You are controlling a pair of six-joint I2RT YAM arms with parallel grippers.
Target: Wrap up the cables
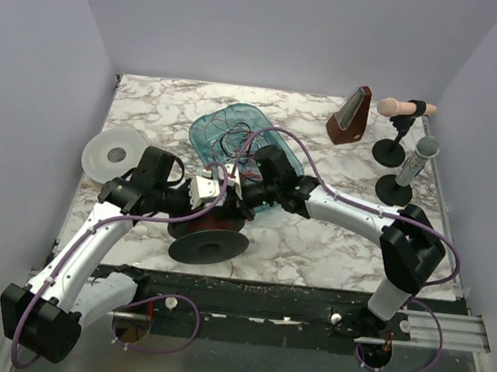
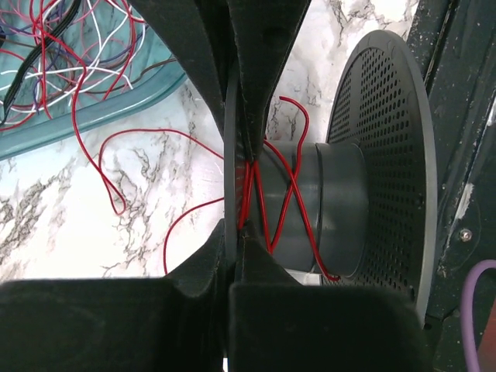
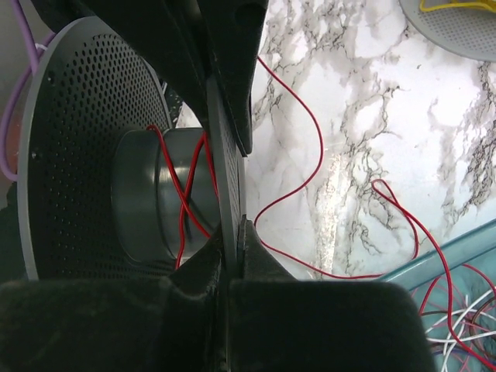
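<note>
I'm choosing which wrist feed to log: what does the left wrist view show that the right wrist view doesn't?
Only the left wrist view: a black cable among the wires in the tray.
Only the right wrist view: a pale perforated disc with yellow wire, at top right.
Both: the dark spool, the red cable crossed over its hub, the teal tray, and each arm's own gripper, the left gripper and the right gripper, shut on a spool flange.

Open marble counter [image 1: 332, 240] lies right of the dark perforated plastic spool [image 1: 205, 251], as far as the two black microphone stands [image 1: 393, 190] and the brown pyramid metronome [image 1: 351, 117] at the back right. Behind the spool, the teal translucent tray [image 1: 202, 136] and loose red wire loops [image 2: 116, 208] block the way. A white round disc [image 1: 113, 154] sits to the left.
</note>
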